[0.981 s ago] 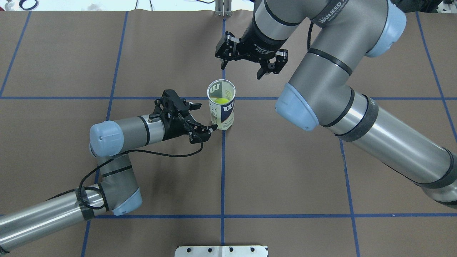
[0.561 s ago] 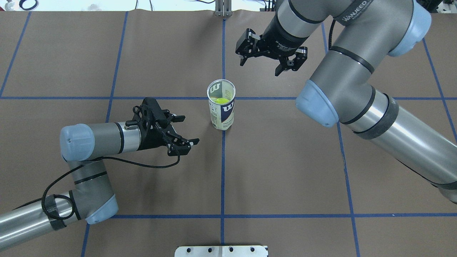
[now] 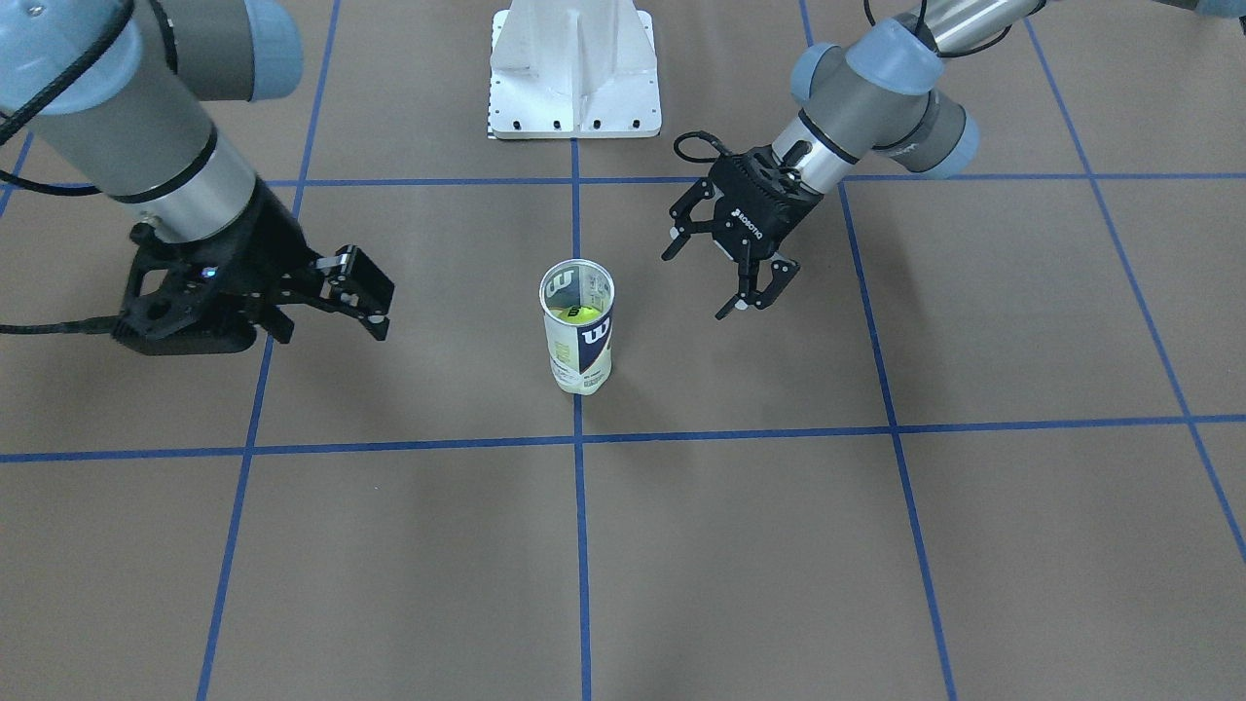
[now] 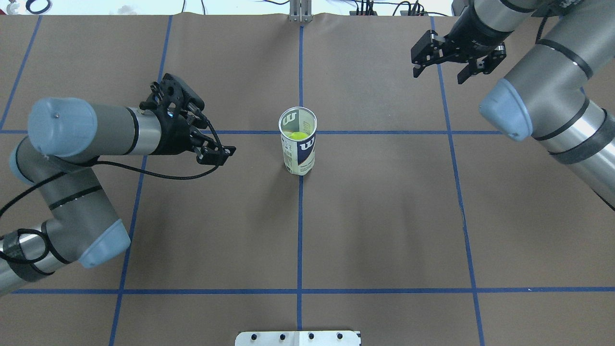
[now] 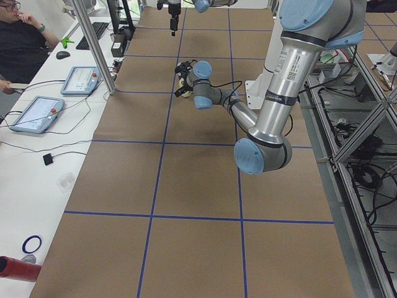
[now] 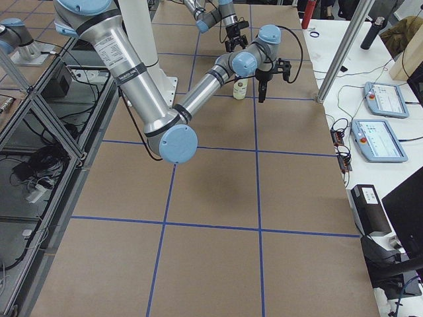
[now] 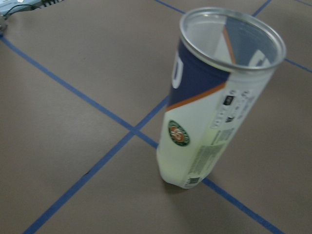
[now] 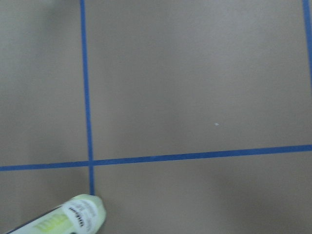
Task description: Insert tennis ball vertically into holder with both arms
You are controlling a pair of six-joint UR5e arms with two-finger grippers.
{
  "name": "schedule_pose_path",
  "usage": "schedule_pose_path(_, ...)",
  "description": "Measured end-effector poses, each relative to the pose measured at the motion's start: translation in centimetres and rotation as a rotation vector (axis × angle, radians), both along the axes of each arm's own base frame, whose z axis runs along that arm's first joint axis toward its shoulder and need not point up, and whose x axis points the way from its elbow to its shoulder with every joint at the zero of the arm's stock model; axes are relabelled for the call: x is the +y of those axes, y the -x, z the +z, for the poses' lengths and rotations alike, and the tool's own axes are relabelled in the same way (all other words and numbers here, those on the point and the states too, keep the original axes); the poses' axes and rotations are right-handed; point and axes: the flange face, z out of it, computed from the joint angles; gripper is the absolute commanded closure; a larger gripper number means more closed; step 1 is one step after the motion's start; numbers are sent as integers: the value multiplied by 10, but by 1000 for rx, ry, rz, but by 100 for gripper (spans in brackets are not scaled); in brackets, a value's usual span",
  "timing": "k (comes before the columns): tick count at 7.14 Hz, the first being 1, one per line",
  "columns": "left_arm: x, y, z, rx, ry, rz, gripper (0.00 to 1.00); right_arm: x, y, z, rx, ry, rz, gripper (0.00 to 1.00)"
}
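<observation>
Overhead exterior, counter (image 4: 384, 216): brown paper with a blue tape grid; a white mounting plate (image 4: 298, 338) sits at the near edge.
Exterior left, side desk: a seated person (image 5: 25, 31) and two tablets (image 5: 37, 115), off the counter.
Holder (image 4: 298, 142): upright with its mouth open, on the centre tape line, just on the robot's side of a crossing.
Tennis ball (image 4: 298, 136): yellow-green, inside the holder, seen through the mouth.
Left arm (image 4: 86, 127): low, on the holder's left; its jaws are spread wide, empty and aimed at the holder. They are well apart from it, with bare paper between.
Right arm (image 4: 543, 96): raised at the far right; its jaws are spread wide and empty, well apart from the holder, beyond it and to its right.
</observation>
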Motion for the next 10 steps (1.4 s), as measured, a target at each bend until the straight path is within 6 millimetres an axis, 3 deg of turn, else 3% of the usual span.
schedule_pose_path(2,-52,75,10,-170,281,-13,0,-13,-48,47,85,-35,-82,1)
schedule_pose_path(4,-83,125,16,-282,426,12,0,-28,-112,108,156,-86,-197,1)
schedule_pose_path(5,-88,152,27,-296,455,-5,0,-30,-150,144,174,-109,-256,1)
schedule_pose_path(6,-85,188,54,-303,503,-45,0,-22,-186,182,164,-110,-289,0)
schedule_pose_path(7,-78,229,90,-307,566,-97,0,-11,-209,212,137,-105,-296,0)
schedule_pose_path(9,-64,278,147,-305,693,-121,0,-6,-225,257,125,-112,-289,0)
schedule_pose_path(10,-56,303,174,-291,760,-119,0,-5,-235,290,137,-98,-274,0)
